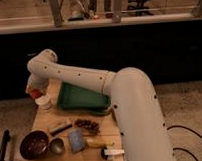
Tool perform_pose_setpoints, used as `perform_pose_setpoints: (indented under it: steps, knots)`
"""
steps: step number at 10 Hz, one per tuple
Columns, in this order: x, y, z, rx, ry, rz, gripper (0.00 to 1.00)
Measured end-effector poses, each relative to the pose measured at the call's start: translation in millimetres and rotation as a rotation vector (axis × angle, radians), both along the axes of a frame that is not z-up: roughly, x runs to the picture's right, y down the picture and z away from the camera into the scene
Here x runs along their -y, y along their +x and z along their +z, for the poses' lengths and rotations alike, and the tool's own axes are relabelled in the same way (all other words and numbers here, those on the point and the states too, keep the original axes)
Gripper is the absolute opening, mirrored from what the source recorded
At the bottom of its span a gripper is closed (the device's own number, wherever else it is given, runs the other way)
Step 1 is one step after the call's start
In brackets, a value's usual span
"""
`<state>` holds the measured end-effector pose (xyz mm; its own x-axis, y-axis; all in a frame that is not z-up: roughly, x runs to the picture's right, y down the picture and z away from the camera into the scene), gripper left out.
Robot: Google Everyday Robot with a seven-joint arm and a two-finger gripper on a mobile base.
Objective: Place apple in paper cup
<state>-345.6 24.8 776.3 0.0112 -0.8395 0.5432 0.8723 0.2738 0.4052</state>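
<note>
Apple point(34, 94) is right at the gripper point(37, 90), just up and left of the cup point(44, 103) rim, at the far left corner of the table point(43, 119). Your arm point(79, 78) reaches in from the right above the green tray point(82, 98), bends at the elbow high on the left, and points the wrist down toward the cup. Whether your gripper is grasping the apple or has released it, I cannot tell.

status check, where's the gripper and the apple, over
Gripper at the table's far left corner, just above the paper cup. Apple at the cup's rim, not clearly inside. Green tray beside the cup, not blocking.
</note>
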Motion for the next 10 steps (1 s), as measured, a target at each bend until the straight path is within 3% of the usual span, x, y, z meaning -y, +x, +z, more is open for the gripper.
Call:
perform_pose_setpoints:
  steps: [10]
  knots:
    - [10.9,7.1,-0.3,0.011,0.013,0.011,0.80]
